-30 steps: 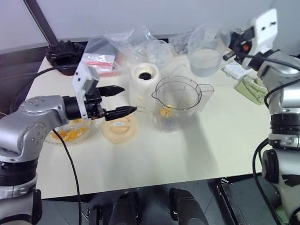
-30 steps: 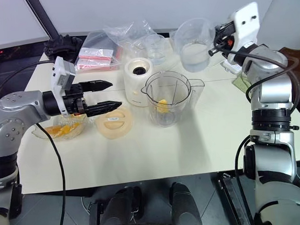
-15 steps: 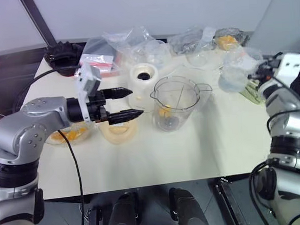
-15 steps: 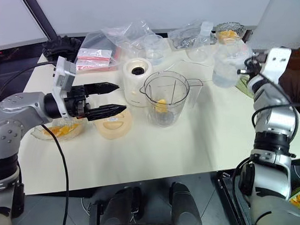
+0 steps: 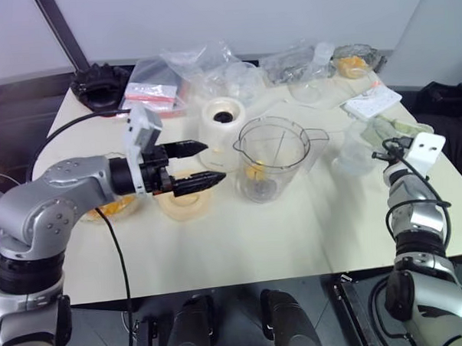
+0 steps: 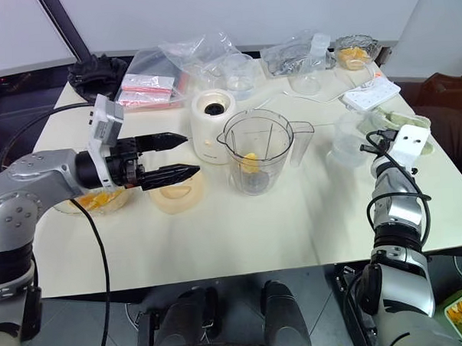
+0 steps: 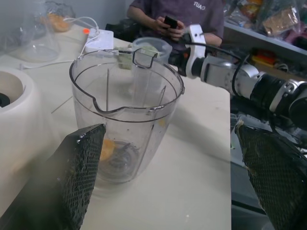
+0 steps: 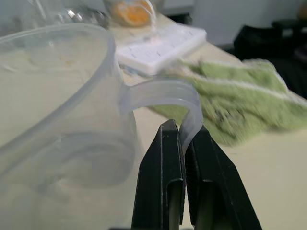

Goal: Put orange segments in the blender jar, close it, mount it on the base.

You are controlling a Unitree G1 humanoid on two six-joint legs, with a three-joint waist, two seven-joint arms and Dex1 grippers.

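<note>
1. We see the blender jar (image 5: 274, 157) standing upright near the middle of the surface (image 5: 242, 241), its handle toward our right side, with an orange segment (image 7: 106, 149) lying at its bottom beside the dark blade hub.
2. The base (image 5: 223, 132) stands just beside the jar, on its far left, its dark socket facing up.
3. Our left pincer (image 5: 197, 163) hovers above the surface with its two fingers spread wide and nothing between them, pointing toward the jar. It hangs over a pale round lid (image 5: 184, 200) that lies flat in front of the base.
4. More orange segments (image 6: 94, 201) sit in a shallow clear dish under our left forearm.
5. Our right pincer (image 8: 183, 165) is clenched on the handle of a clear measuring cup (image 6: 346, 141), which sits at the right edge of the surface, close to a green cloth (image 8: 249, 96) and a white power strip (image 6: 369, 95).
6. A person (image 7: 187, 17) sits beyond the surface, seen in the left wrist view.
</note>
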